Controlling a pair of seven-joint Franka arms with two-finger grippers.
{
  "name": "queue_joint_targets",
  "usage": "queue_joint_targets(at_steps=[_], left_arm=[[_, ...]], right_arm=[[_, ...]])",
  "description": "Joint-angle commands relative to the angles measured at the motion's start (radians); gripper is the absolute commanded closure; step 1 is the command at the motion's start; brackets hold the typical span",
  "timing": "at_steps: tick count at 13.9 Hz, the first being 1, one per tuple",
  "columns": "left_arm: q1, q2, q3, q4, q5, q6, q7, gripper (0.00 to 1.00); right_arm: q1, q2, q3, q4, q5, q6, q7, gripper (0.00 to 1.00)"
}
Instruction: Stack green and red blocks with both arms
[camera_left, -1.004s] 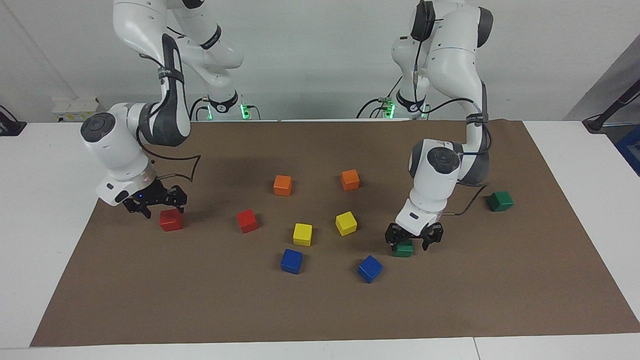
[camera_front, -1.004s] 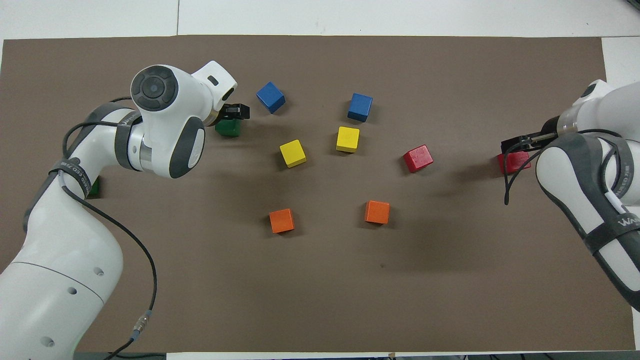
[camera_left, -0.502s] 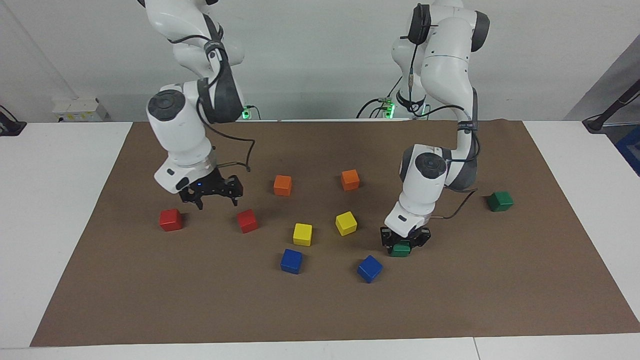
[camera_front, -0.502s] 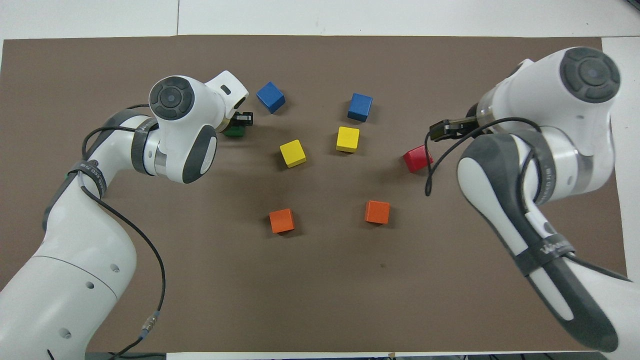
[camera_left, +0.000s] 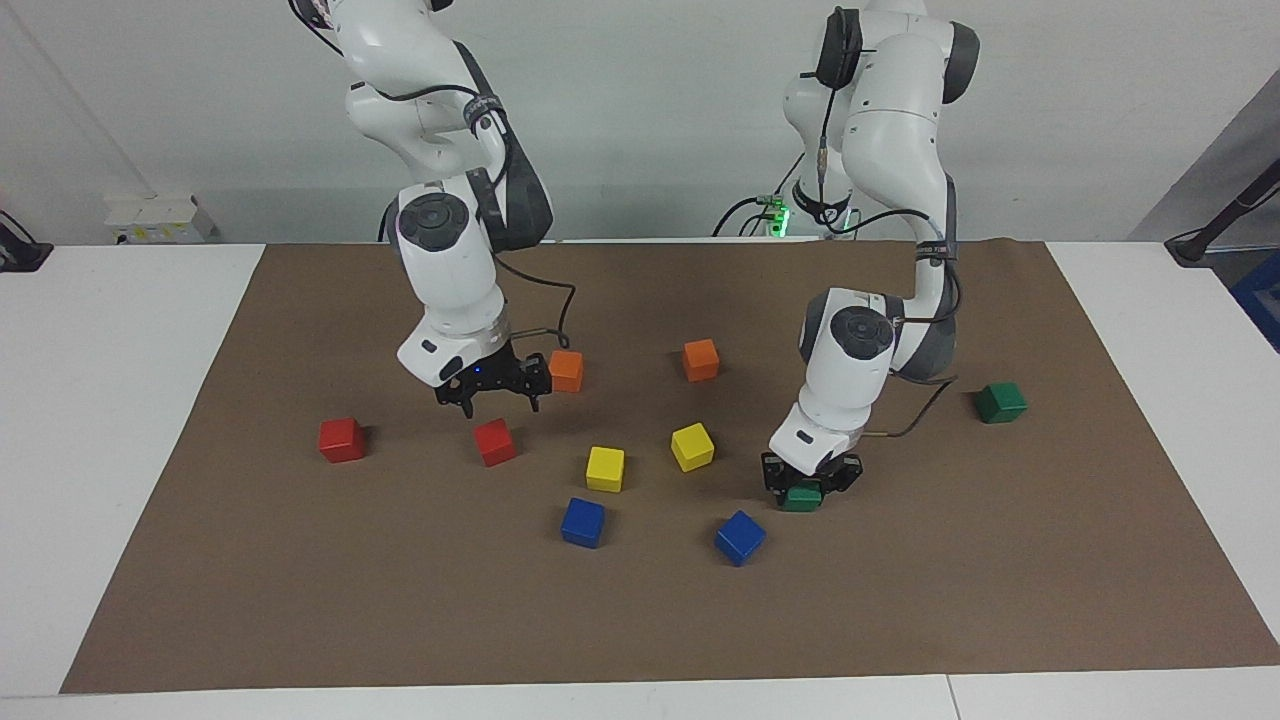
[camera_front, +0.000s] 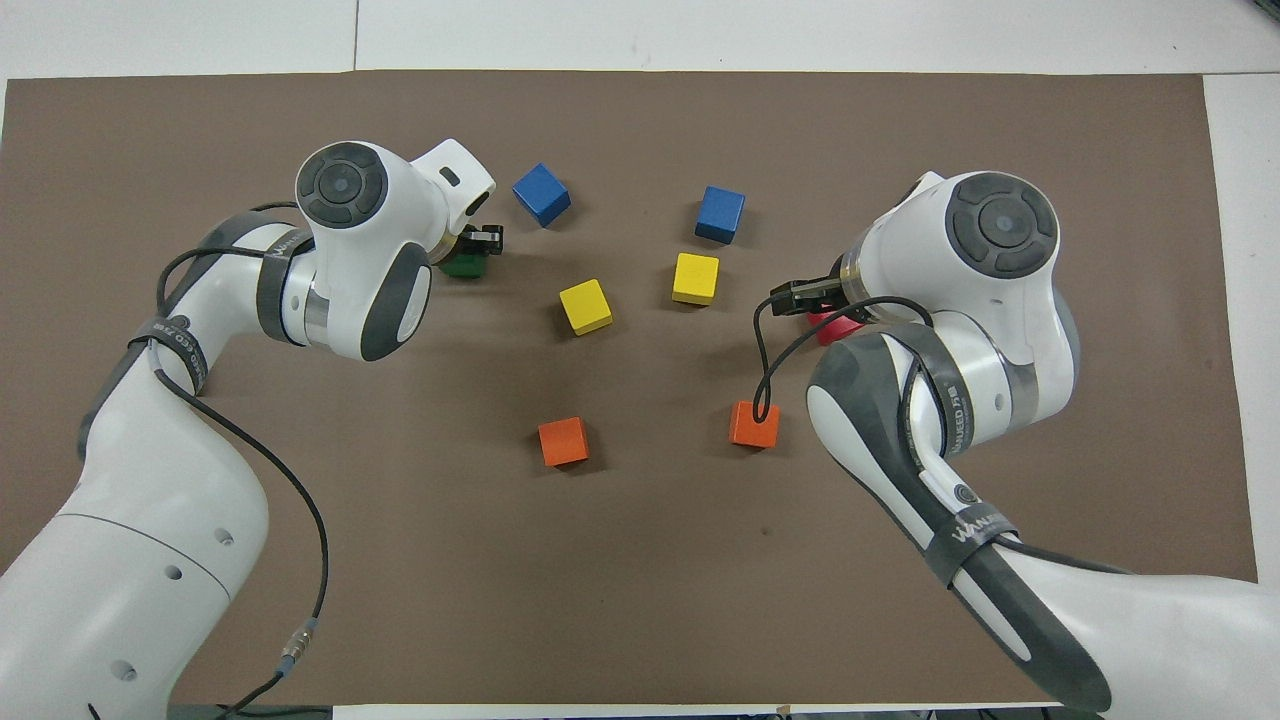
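My left gripper (camera_left: 806, 483) is low on the mat and shut on a dark green block (camera_left: 802, 498), which rests on the brown mat; both also show in the overhead view, the gripper (camera_front: 478, 243) and the block (camera_front: 462, 266). A second green block (camera_left: 1000, 402) lies toward the left arm's end. My right gripper (camera_left: 497, 402) is open and hovers just above a red block (camera_left: 494, 441), which is partly covered in the overhead view (camera_front: 838, 327). A second red block (camera_left: 341, 439) lies alone toward the right arm's end.
Two orange blocks (camera_left: 566, 370) (camera_left: 700, 359), two yellow blocks (camera_left: 605, 468) (camera_left: 692, 446) and two blue blocks (camera_left: 583, 522) (camera_left: 739, 537) lie scattered on the brown mat (camera_left: 640, 620) between the arms. One orange block sits close beside the right gripper.
The right gripper has left the red block at its end of the table and moved to over the other red one. The left gripper has come down and shut on the green block.
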Motion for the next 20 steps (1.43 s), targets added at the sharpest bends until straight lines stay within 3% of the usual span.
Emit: queue_joint_targets(at_steps=[1, 3, 6, 10, 13, 20], left_arm=[[0.062, -0.102, 0.007, -0.014, -0.022, -0.103, 0.009, 1.00], [0.108, -0.170, 0.008, -0.069, -0.022, -0.133, 0.055, 1.00], [0.232, -0.305, 0.008, -0.226, -0.022, -0.130, 0.248, 1.00], [0.404, -0.433, 0.007, -0.359, -0.023, -0.122, 0.506, 1.00], [0.496, -0.464, 0.005, -0.396, -0.032, -0.119, 0.621, 1.00], [0.604, -0.529, 0.007, -0.560, -0.210, 0.024, 0.832, 1.00]], right_arm=[[-0.011, -0.047, 0.002, -0.066, -0.012, 0.037, -0.058, 0.00], [-0.011, -0.043, 0.002, -0.066, -0.012, 0.043, -0.059, 0.00], [-0.018, -0.033, 0.002, -0.082, -0.012, 0.075, -0.065, 0.00], [-0.021, -0.023, 0.002, -0.123, -0.012, 0.161, -0.113, 0.00], [-0.021, 0.005, 0.002, -0.125, -0.014, 0.193, -0.122, 0.00], [-0.051, 0.022, 0.002, -0.122, -0.014, 0.221, -0.168, 0.00]])
